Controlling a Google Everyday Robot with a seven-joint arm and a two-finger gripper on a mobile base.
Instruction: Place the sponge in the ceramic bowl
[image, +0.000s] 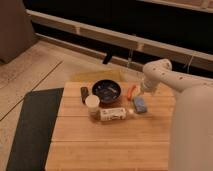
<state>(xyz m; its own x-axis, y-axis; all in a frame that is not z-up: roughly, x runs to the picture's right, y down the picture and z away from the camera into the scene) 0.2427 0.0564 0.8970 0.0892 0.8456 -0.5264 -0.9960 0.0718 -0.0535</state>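
Observation:
The sponge (140, 104), a small blue-grey block, lies on the wooden table (100, 147), to the right of the ceramic bowl (106, 91). The bowl is round, black and glossy, with pale marks inside, and stands at the table's far middle. My white arm reaches in from the right and bends down toward the table. Its gripper (141, 93) hangs just above the far end of the sponge, between it and a thin orange-red object (131, 91). Whether the gripper touches the sponge is not clear.
A white labelled bottle (114, 114) lies on its side in front of the bowl. A cream-lidded jar (92, 104) stands at the bowl's near left, with a small dark object (84, 93) behind it. A dark mat (35, 125) covers the floor to the left.

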